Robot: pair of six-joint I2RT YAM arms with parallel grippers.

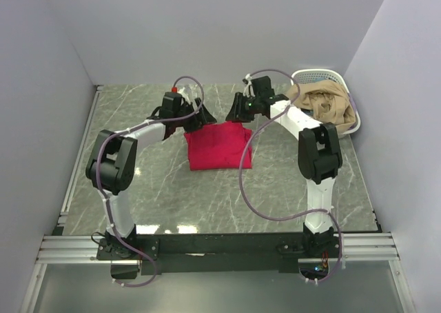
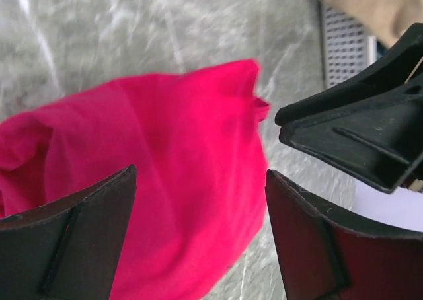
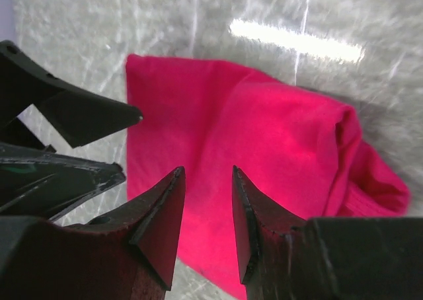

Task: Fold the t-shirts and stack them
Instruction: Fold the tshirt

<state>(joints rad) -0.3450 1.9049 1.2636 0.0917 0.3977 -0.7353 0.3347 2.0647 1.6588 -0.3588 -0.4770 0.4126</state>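
1. Grey marbled bench, pale walls; the folded red t-shirt lies mid-bench.
2. At its far edge, the left hand gapes wide and the right hand is part open; both are empty.
3. Tan cloth in the basket sits nearer the right hand.

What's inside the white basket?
Crumpled tan cloth fills the basket and hangs over its rim. Whatever lies beneath that cloth, and the basket's bottom, is covered, so it cannot be seen.
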